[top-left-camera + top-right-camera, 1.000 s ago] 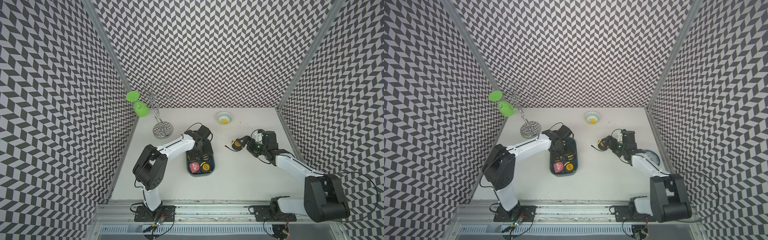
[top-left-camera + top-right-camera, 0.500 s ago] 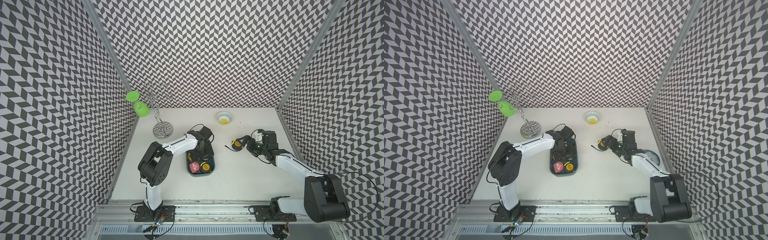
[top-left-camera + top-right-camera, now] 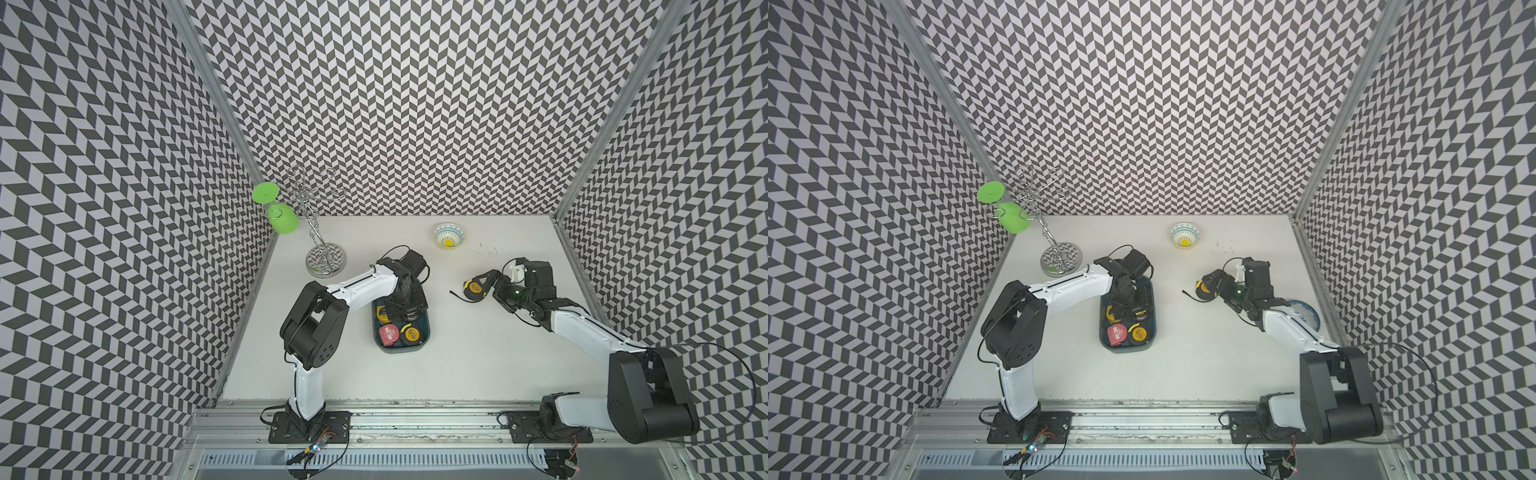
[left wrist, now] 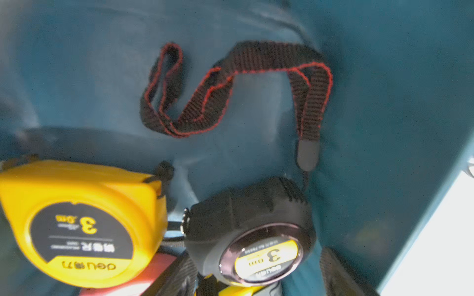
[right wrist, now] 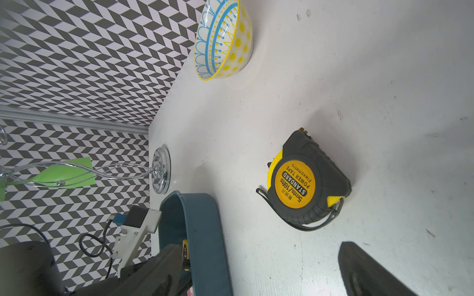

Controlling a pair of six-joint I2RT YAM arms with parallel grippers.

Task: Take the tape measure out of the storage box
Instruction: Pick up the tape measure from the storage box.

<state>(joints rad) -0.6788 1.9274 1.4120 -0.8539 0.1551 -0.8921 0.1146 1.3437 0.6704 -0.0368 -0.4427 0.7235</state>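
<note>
Reaching down into storage box (image 3: pixel 427 332), left of table centre: left gripper (image 3: pixel 404 306). Its fingers (image 4: pixel 183 278) flank black tape measure (image 4: pixel 251 230) in box's far half; jaws partly spread, grip cannot be told. Yellow tape measure (image 4: pixel 82 225) just left of it, red tape measure (image 3: pixel 388 333) at near end. Right gripper (image 5: pixel 264 271) spread wide, holding nothing; loose tape measure (image 5: pixel 305 184) on table just beyond fingertips, right of box.

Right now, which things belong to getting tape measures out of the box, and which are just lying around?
Job: storage box; tape measures inside it; left gripper in the box; loose tape measure on the table, by the right gripper.
Lying about: patterned bowl; wire stand with green cups; blue plate.
</note>
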